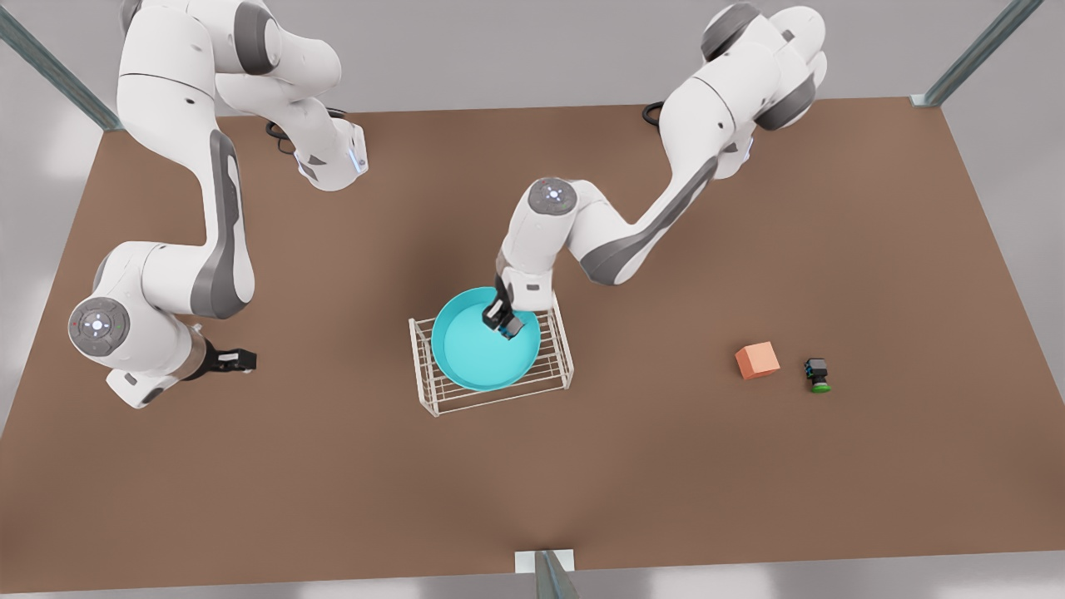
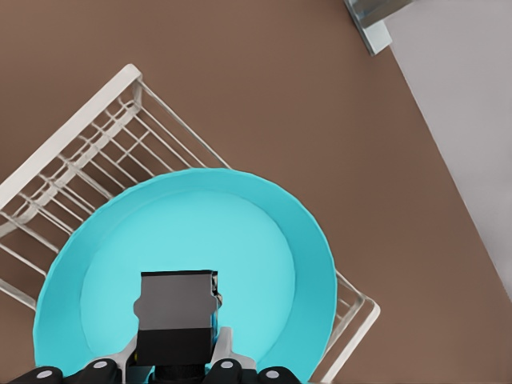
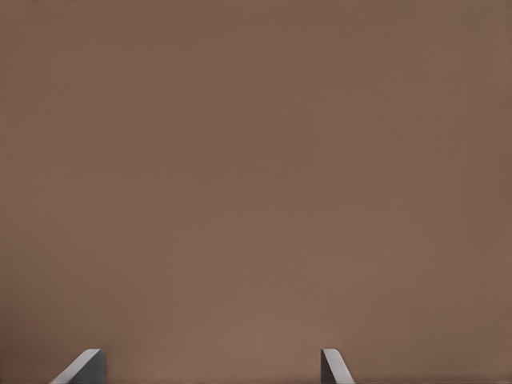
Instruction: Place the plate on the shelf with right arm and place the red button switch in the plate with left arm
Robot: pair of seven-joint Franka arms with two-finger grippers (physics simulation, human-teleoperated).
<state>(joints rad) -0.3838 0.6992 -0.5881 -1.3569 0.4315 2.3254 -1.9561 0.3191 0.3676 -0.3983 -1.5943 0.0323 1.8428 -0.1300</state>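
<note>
The turquoise plate (image 1: 470, 353) lies on top of the white wire shelf (image 1: 557, 366) at the table's middle. The arm from the front view's right reaches down over it. Its left gripper (image 1: 504, 321) is shut on a small black boxy switch (image 2: 178, 308) just above the plate's (image 2: 200, 232) inside. The switch's cap is hidden, so its colour does not show. The shelf's bars (image 2: 88, 152) stick out past the plate. At the front view's left, the right gripper (image 1: 240, 359) hangs open low over bare table, its fingertips (image 3: 84, 370) wide apart with nothing between them.
An orange-pink cube (image 1: 757, 360) and a green-capped switch (image 1: 818, 375) sit on the brown table (image 1: 333, 499) at the front view's right. Metal posts stand at the table's corners and front edge (image 1: 545, 566).
</note>
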